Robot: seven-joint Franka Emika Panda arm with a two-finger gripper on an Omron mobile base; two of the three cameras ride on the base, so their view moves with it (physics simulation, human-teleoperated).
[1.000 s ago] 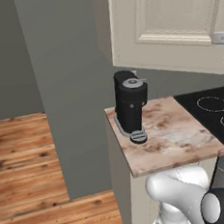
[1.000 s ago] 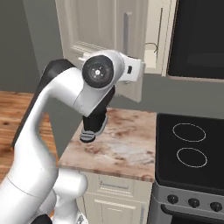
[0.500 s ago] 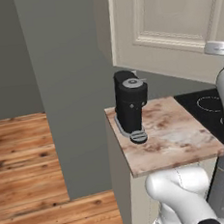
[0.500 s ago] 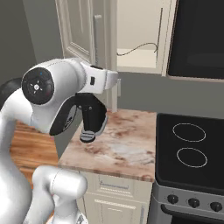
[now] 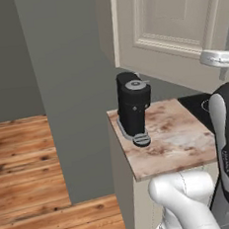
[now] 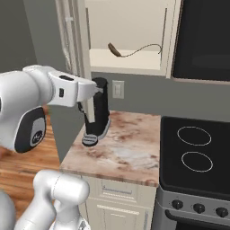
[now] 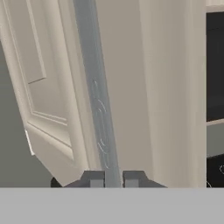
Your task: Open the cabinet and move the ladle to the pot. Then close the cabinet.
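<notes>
The cream cabinet [image 6: 130,63] stands open, and its raised-panel door [image 5: 177,21] is swung out to the left. On the cabinet's shelf lies the dark ladle [image 6: 117,49], its thin handle curving off to the right. My gripper [image 7: 113,179] is shut on the door's long silver bar handle [image 7: 98,100], which runs up between the two fingertips. In the right base view my gripper [image 6: 93,90] sits at the door's lower edge, in front of the coffee machine. The pot is out of view.
A black coffee machine [image 5: 133,109] stands at the back of the marbled counter [image 6: 130,152]. A black stove [image 6: 193,148] with two ringed burners adjoins on the right, below a black microwave [image 6: 206,36]. A grey wall and wood floor [image 5: 27,164] lie to the left.
The door has swung from partly open to wide open. My arm has swept left with the handle, uncovering the shelf and ladle, and the jaws have narrowed.
</notes>
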